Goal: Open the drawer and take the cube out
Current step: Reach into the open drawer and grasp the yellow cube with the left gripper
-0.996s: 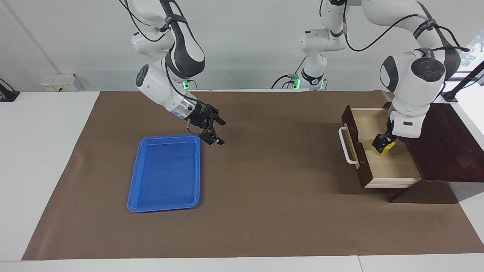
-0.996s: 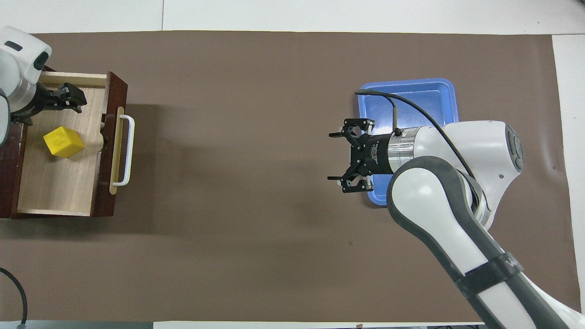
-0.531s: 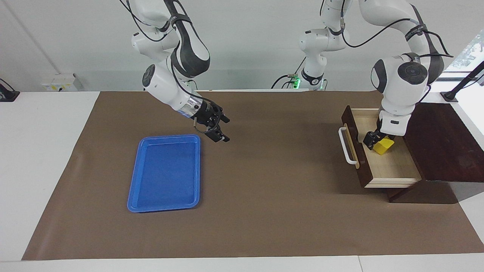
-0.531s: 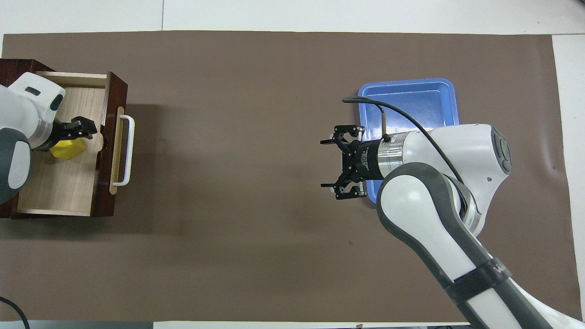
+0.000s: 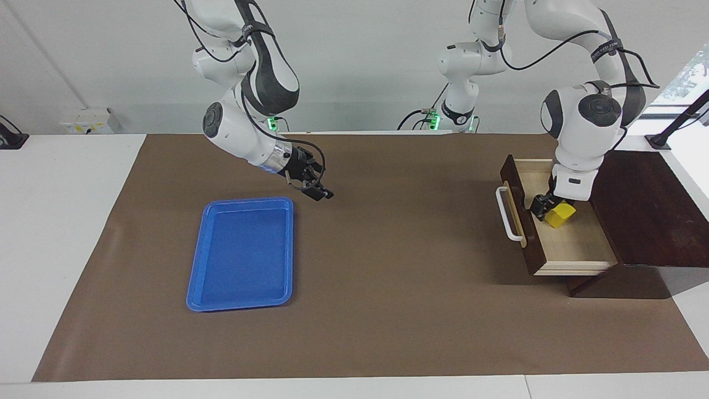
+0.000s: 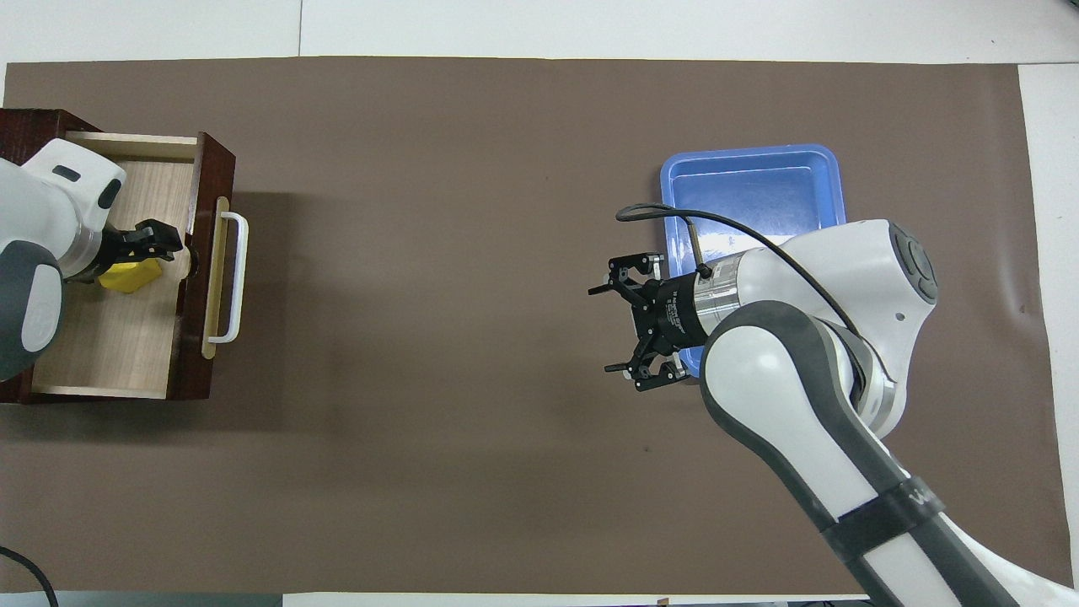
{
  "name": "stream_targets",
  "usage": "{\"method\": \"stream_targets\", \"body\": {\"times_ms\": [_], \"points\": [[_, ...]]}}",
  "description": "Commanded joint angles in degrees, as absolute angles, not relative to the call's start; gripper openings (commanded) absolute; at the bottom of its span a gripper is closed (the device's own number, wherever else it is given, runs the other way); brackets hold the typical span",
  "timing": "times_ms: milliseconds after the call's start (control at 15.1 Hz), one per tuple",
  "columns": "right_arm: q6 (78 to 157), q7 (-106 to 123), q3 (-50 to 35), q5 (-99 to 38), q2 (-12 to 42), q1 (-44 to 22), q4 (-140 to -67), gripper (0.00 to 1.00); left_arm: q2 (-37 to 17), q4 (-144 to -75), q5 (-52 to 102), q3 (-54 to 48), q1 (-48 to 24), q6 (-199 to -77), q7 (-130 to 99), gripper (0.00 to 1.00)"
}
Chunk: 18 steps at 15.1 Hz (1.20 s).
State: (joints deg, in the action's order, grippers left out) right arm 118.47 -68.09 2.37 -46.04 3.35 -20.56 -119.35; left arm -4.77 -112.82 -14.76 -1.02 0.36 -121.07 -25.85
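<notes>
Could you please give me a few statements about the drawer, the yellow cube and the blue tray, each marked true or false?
1. The drawer is pulled open. True.
2. The yellow cube lies in the blue tray. False: it is inside the drawer, and the tray holds nothing.
3. The left claw is down in the drawer at the cube. True.
4. The right claw is shut on the drawer's white handle. False: it hangs open over the brown mat beside the tray.
5. The tray sits toward the left arm's end of the table. False: it sits toward the right arm's end.
</notes>
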Motion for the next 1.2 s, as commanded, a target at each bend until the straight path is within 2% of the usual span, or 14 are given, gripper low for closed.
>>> {"method": "stream_targets", "body": {"times_ms": [0,66,133,199,598,664,730,863,996,1129], "points": [[116.89,-67.50,2.29,-46.05,5.27,-19.25,-116.64,1.00,-5.80,-110.93,-14.50,-1.14,-0.09,-121.56,-30.49,0.45],[117.07,-68.98,2.29,-46.75,6.49,-18.99,-115.41,1.00,-5.97,-110.40,-14.59,-1.14,-0.44,-121.47,-30.85,0.54],[117.59,-70.82,2.29,-47.02,7.90,-19.07,-113.83,1.00,-6.15,-110.13,-14.59,-1.14,-0.44,-121.73,-30.94,0.80],[117.86,-72.06,2.29,-47.02,9.56,-19.51,-111.90,1.00,-6.15,-110.21,-14.68,-1.14,-0.27,-121.90,-30.85,1.00],[123.04,-75.93,2.02,-47.02,11.25,-21.44,-110.21,1.00,-5.98,-111.44,-14.77,-1.05,0.79,-125.77,-30.67,1.00],[123.31,-76.29,2.02,-47.11,11.34,-21.97,-110.21,1.00,-6.06,-111.45,-14.77,-1.05,1.31,-125.86,-30.67,0.89],[123.48,-76.29,2.02,-47.11,11.34,-22.06,-110.21,1.00,-6.06,-111.27,-14.77,-1.05,1.49,-125.86,-30.93,0.63],[123.40,-76.81,2.02,-47.11,11.42,-21.97,-109.87,1.00,-6.24,-110.48,-14.42,-1.14,1.58,-125.34,-31.02,0.01],[123.22,-76.82,2.02,-47.20,11.60,-21.53,-109.34,1.00,-8.25,-105.50,-13.98,-1.23,1.50,-121.06,-31.03,0.00],[123.22,-76.82,2.02,-47.20,11.60,-21.45,-109.25,1.00,-10.36,-97.42,-11.88,-1.14,0.71,-112.19,-31.03,0.00]]}}
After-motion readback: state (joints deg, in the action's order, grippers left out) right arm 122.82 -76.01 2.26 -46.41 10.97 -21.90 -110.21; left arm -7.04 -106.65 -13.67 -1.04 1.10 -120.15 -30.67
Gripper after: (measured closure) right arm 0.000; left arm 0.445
